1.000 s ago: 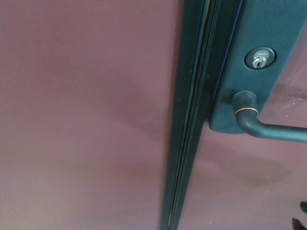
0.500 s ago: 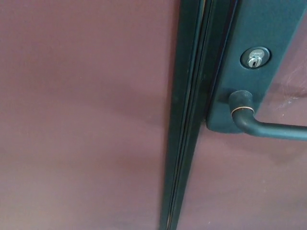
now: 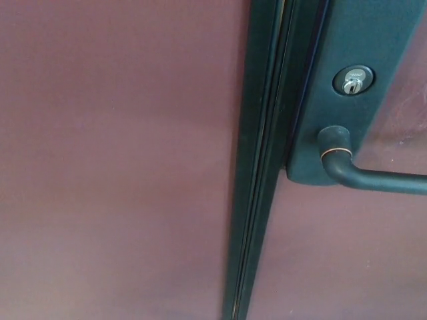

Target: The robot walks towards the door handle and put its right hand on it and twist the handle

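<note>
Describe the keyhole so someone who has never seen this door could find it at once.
Start at the dark vertical door frame running down the middle of the reddish-brown surface. Just right of it sits a dark metal plate, with the lever handle coming off its lower end and reaching right. The keyhole is above the handle's base: a small round silver cylinder, the only bright metal on the plate.
</note>
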Controlling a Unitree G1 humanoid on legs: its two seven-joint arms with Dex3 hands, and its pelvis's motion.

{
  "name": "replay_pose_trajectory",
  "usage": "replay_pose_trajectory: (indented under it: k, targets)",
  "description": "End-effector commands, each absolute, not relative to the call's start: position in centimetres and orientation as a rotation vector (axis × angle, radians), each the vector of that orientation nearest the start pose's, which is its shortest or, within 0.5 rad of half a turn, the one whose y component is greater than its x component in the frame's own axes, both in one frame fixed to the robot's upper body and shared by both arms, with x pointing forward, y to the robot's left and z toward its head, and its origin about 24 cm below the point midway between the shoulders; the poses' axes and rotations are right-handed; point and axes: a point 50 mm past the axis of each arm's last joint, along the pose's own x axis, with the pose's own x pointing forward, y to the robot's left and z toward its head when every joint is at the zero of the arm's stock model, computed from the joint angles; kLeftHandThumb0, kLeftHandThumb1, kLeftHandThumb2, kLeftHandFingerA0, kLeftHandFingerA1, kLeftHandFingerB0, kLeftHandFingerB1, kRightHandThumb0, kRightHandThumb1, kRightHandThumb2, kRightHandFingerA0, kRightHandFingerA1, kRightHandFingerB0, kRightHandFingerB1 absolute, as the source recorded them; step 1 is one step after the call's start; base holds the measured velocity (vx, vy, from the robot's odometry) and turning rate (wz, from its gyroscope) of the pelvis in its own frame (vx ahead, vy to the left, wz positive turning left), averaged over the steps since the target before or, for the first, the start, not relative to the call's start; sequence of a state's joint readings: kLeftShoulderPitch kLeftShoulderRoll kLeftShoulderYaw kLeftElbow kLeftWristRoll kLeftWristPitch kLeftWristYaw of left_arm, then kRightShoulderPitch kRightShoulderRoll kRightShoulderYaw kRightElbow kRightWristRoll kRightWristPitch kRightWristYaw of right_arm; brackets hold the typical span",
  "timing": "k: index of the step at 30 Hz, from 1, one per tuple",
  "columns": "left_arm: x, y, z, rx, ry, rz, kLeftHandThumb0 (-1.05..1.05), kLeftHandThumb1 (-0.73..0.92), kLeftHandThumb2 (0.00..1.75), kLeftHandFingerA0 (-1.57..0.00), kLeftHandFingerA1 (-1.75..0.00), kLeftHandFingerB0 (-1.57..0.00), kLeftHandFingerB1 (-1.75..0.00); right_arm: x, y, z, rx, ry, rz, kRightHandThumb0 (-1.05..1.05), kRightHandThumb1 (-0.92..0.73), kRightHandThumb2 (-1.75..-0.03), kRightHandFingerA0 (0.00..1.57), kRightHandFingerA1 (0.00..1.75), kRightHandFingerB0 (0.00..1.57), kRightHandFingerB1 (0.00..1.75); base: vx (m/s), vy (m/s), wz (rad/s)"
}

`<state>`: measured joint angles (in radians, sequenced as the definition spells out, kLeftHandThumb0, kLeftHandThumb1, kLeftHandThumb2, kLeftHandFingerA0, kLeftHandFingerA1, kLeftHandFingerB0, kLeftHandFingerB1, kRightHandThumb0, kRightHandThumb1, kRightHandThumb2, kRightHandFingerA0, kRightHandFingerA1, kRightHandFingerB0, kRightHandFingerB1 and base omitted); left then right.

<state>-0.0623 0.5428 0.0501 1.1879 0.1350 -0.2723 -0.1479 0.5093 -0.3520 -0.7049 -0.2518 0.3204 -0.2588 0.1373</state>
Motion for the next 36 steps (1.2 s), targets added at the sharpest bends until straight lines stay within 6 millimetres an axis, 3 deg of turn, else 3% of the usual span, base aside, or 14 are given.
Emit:
replay_pose_trajectory:
  k: [1,3,4,9,10,14,16,19,22,25,27,31,32,36]
  targets:
    - [13.5,35.2,-8.8,0.527,0.897,0.085,-0.2,0.56,0.58,-0.42,-0.39,-0.33,-0.35,9.7,-33.8,18.7,-0.388,-0.477,-0.21,-0.7,-0.51,-0.58,0.72,0.6,0.63,0.51,0.0,0.0,0.0]
    - [13.5,35.3,-8.8,0.528,0.895,0.084,-0.2,0.56,0.58,-0.42,-0.39,-0.33,-0.35,9.9,-33.6,19.3,-0.4,-0.497,-0.166,-0.71,-0.5,-0.59,0.71,0.59,0.62,0.51,0.0,0.0,0.0]
    - [13.4,35.3,-8.8,0.523,0.894,0.085,-0.2,0.56,0.58,-0.41,-0.39,-0.33,-0.35,10.2,-33.5,19.6,-0.404,-0.502,-0.14,-0.69,-0.43,-0.81,0.64,0.63,0.58,0.57,0.0,0.0,0.0]
    - [13.2,35.2,-8.9,0.52,0.894,0.081,-0.2,0.56,0.58,-0.41,-0.39,-0.33,-0.35,10.8,-32.5,20.8,-0.422,-0.503,-0.04,-0.68,-0.42,-0.82,0.59,0.63,0.53,0.53,0.0,0.0,0.0]
    - [13.2,35.2,-8.9,0.526,0.895,0.076,-0.21,0.56,0.58,-0.41,-0.39,-0.33,-0.35,11.8,-31.7,21.8,-0.46,-0.491,0.045,-0.66,-0.52,-0.56,0.56,0.58,0.53,0.41,0.0,0.0,0.0]
    - [13.2,35.2,-8.9,0.528,0.897,0.074,-0.21,0.56,0.58,-0.41,-0.39,-0.33,-0.35,12.1,-31.5,22.3,-0.475,-0.479,0.081,-0.66,-0.51,-0.56,0.55,0.58,0.52,0.41,0.0,0.0,0.0]
    - [13.3,35.4,-8.8,0.535,0.901,0.078,-0.22,0.56,0.58,-0.41,-0.39,-0.32,-0.34,14.1,-30.3,23.5,-0.557,-0.454,0.18,-0.66,-0.48,-0.56,0.53,0.54,0.51,0.37,0.0,0.0,0.0]
    - [13.3,35.4,-8.8,0.541,0.908,0.077,-0.22,0.56,0.58,-0.4,-0.38,-0.32,-0.34,15.2,-29.6,24.2,-0.604,-0.435,0.245,-0.65,-0.47,-0.55,0.54,0.47,0.5,0.36,0.0,0.0,0.0]
    - [13.2,35.4,-8.8,0.539,0.907,0.072,-0.23,0.56,0.58,-0.4,-0.38,-0.32,-0.34,16.9,-28.6,24.8,-0.67,-0.401,0.334,-0.65,-0.46,-0.55,0.53,0.46,0.5,0.36,0.0,0.0,0.0]
    - [13.2,35.4,-8.8,0.539,0.907,0.071,-0.23,0.56,0.58,-0.4,-0.38,-0.32,-0.34,17.1,-28.5,24.8,-0.675,-0.395,0.343,-0.65,-0.46,-0.55,0.53,0.46,0.5,0.36,0.0,0.0,0.0]
    - [13.5,35.4,-8.7,0.535,0.908,0.074,-0.23,0.56,0.58,-0.4,-0.38,-0.32,-0.34,18.9,-27.1,25.4,-0.78,-0.331,0.444,-0.67,-0.47,-0.55,0.52,0.44,0.48,0.36,0.0,0.0,0.0]
    - [13.5,35.5,-8.7,0.535,0.906,0.074,-0.23,0.56,0.58,-0.4,-0.38,-0.32,-0.34,19.5,-26.5,25.9,-0.826,-0.299,0.474,-0.66,-0.47,-0.55,0.51,0.44,0.46,0.36,0.0,0.0,0.0]
    - [13.2,35.7,-8.6,0.534,0.911,0.076,-0.23,0.56,0.58,-0.4,-0.38,-0.32,-0.34,19.9,-25.6,26.3,-0.873,-0.272,0.499,-0.62,-0.38,-0.79,0.46,0.55,0.3,0.44,0.0,0.0,0.0]
    - [13.1,35.7,-8.7,0.541,0.917,0.077,-0.23,0.56,0.58,-0.4,-0.38,-0.32,-0.34,20.2,-25.0,26.1,-0.882,-0.244,0.513,-0.6,-0.41,-0.78,0.43,0.54,0.31,0.45,0.0,0.0,0.0]
